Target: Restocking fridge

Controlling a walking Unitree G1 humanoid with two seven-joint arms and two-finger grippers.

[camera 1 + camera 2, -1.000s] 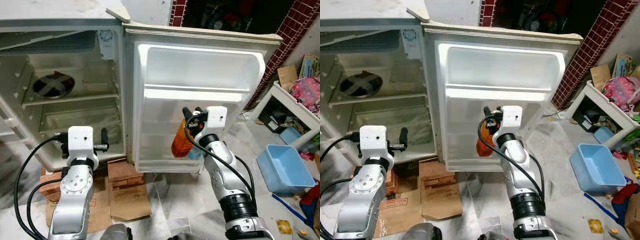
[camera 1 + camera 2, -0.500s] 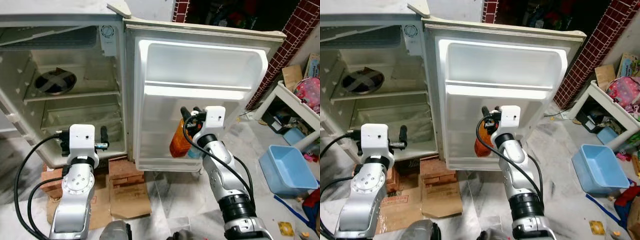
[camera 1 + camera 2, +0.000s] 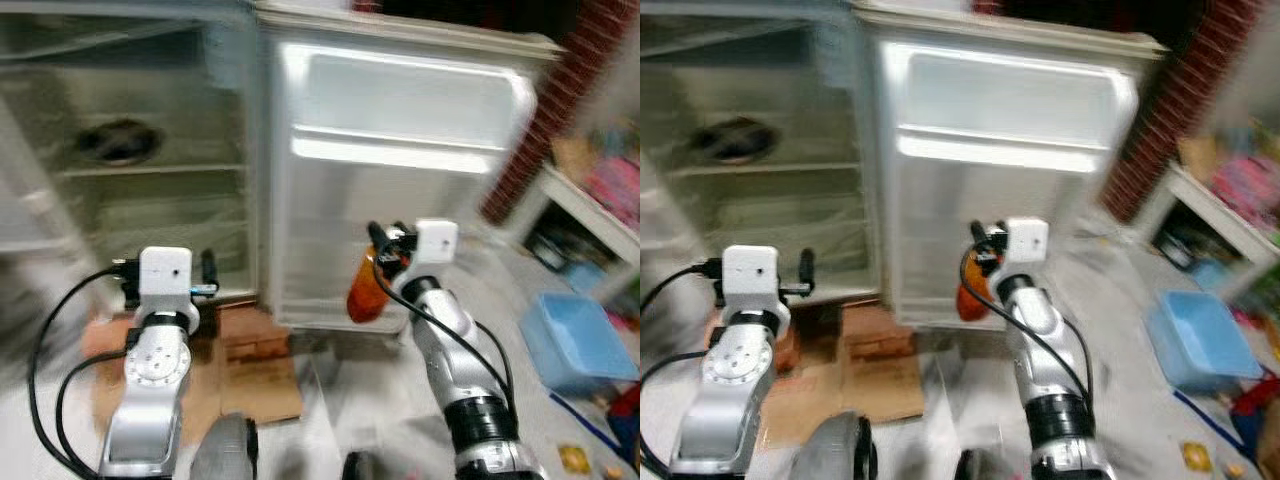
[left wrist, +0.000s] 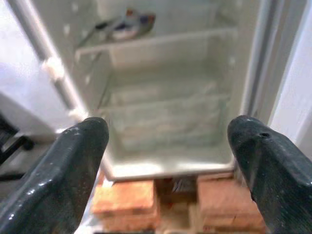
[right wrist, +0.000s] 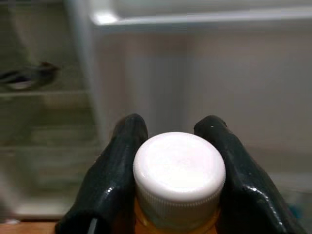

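One fridge (image 3: 130,150), door (image 3: 400,170) swung wide open, and one orange bottle (image 3: 365,290) with a white cap (image 5: 179,168). The right pincer (image 5: 178,165) is clamped around the bottle's neck, holding it just in front of the lower part of the door. The left pincer (image 4: 168,161) has its fingers spread apart, aimed at the fridge's bottom compartment. Its wrist view picks up the bricks (image 4: 124,202) under the fridge. Head views are blurry; one blue bin (image 3: 580,335) sits on the floor to the right.

Pale marble floor (image 3: 350,400), red brick wall (image 3: 520,150)
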